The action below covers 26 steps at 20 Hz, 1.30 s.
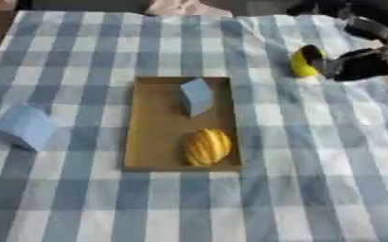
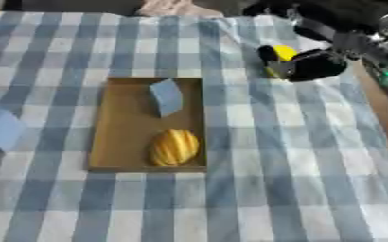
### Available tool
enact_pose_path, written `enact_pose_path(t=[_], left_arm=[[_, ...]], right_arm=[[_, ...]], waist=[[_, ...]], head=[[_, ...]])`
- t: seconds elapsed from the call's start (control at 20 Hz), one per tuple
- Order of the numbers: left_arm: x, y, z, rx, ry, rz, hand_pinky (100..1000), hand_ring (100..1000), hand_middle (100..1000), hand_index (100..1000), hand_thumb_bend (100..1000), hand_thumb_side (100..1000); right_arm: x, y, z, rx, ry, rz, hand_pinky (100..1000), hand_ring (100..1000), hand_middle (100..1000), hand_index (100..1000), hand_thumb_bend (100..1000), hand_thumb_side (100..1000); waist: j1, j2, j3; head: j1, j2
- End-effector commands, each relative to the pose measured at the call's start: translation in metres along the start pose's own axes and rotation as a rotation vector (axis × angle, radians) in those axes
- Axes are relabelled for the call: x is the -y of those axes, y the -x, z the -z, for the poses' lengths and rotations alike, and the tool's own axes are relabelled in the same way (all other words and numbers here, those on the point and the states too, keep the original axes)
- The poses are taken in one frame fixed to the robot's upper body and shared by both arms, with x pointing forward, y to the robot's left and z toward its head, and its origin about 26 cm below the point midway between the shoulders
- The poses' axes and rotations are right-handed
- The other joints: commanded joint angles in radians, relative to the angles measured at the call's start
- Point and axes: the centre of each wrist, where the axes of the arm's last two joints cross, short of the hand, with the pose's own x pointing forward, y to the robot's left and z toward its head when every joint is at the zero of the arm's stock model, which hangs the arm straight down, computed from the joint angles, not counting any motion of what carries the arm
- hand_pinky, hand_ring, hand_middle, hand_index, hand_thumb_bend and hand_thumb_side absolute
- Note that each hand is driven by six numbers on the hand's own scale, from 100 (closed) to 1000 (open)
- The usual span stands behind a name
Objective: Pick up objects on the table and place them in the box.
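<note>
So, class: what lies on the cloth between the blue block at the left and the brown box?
Nothing: only bare checked cloth between the blue block and the box, in the left eye view.

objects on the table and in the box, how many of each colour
Blue: 2, a block in the box and a block on the cloth.
Yellow: 2, a ridged bread roll in the box and an object on the cloth by the right hand.
Total: 4

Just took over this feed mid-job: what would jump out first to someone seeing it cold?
The shallow brown box in the middle of the blue-checked tablecloth, already holding a ribbed yellow object near its front and a light blue block towards the back. At the upper right, the right hand is next to a yellow object. Another light blue block sits on the cloth, left of the box.
</note>
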Motion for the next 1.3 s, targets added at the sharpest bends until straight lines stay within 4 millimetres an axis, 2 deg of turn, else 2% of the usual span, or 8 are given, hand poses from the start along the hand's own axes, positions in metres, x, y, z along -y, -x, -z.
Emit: enact_pose_path(t=[0.05, 0.15, 0.25, 0.3, 0.55, 1.0, 1.3], left_arm=[[-0.004, -0.008, 0.006, 0.038, 0.006, 0.015, 850, 750, 722, 793, 100, 724], [-0.004, -0.009, 0.006, 0.040, 0.009, 0.017, 850, 750, 722, 793, 100, 725], [-0.004, -0.009, 0.007, 0.042, 0.010, 0.018, 850, 750, 722, 793, 100, 726], [-0.004, -0.009, 0.007, 0.042, 0.010, 0.018, 851, 750, 723, 793, 100, 728], [-0.003, -0.010, 0.008, 0.045, 0.014, 0.018, 851, 751, 724, 793, 100, 735], [-0.003, -0.010, 0.008, 0.046, 0.014, 0.021, 852, 753, 725, 793, 100, 746], [-0.003, -0.009, 0.008, 0.044, 0.013, 0.022, 853, 753, 726, 793, 100, 750]], right_arm=[[0.006, 0.032, -0.006, -0.098, 0.007, -0.021, 855, 885, 830, 943, 100, 287], [0.002, 0.044, -0.005, -0.127, 0.000, -0.010, 857, 886, 830, 949, 100, 328], [-0.002, 0.053, -0.004, -0.153, -0.006, -0.005, 859, 887, 830, 953, 100, 331], [-0.004, 0.058, -0.004, -0.164, -0.011, -0.003, 860, 888, 832, 956, 100, 376], [-0.011, 0.070, -0.002, -0.186, -0.033, 0.010, 868, 893, 837, 979, 100, 464], [-0.025, 0.091, -0.007, -0.289, -0.069, -0.003, 872, 912, 858, 987, 100, 477], [-0.029, 0.099, -0.013, -0.338, -0.089, -0.040, 871, 928, 874, 993, 100, 501]], waist=[[0.003, -0.011, 0.008], [0.003, -0.005, 0.019], [0.003, 0.003, 0.030], [0.002, 0.007, 0.035], [0.000, 0.028, 0.050], [-0.003, 0.061, 0.069], [-0.005, 0.072, 0.071]], head=[[-0.010, -0.017], [-0.018, -0.023], [-0.026, -0.031], [-0.030, -0.034], [-0.041, -0.045], [-0.049, -0.064], [-0.048, -0.067]])
